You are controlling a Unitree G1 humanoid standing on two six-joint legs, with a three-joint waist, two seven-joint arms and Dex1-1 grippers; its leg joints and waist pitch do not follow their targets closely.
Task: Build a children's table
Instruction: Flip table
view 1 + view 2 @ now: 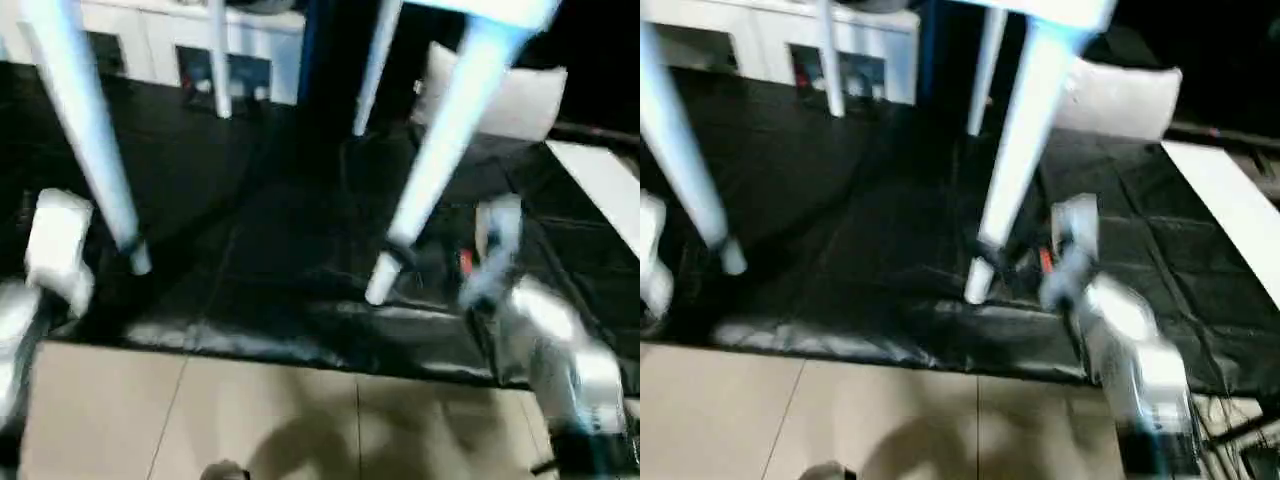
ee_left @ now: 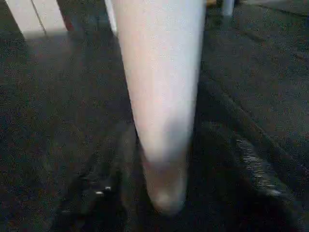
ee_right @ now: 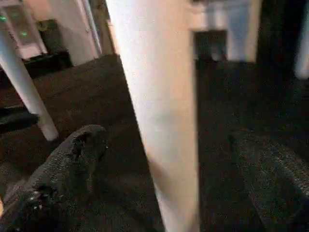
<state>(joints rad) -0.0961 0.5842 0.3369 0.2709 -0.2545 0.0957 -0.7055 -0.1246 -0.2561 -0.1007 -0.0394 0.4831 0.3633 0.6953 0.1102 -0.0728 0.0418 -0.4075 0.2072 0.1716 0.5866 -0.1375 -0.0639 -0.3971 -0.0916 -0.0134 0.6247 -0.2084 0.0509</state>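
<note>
While the children's table [image 1: 470, 20] stands upright on its four legs on the black mat [image 1: 270, 270], the robot's two arms sit low at either side of it, each just beside one of the near legs. The left near leg [image 1: 85, 130] rises just inward of the left gripper [image 1: 60, 245], and the right near leg [image 1: 440, 150] slants up just inward of the right gripper [image 1: 495, 245], so each arm is nearer its own leg, and both legs run steeply from the mat up to the top. In the right wrist view that leg [image 3: 159, 111] passes between two black fingers [image 3: 67, 164] standing wide apart, with no contact visible. In the left wrist view the other leg [image 2: 161, 96] stands close ahead, but whether the left jaws are apart or together cannot be told. The legs are smooth, round white plastic, tapering down to narrow feet; they would probably slip in a light hold. The mat looks like creased, glossy sheeting, laid over pale floor tiles [image 1: 250, 420]. A white cabinet [image 1: 150, 35] stands beyond it, a flat white board [image 1: 600, 180] lies to the right, and something pale and soft-looking, perhaps a cushion [image 1: 510, 100], sits behind the table.
</note>
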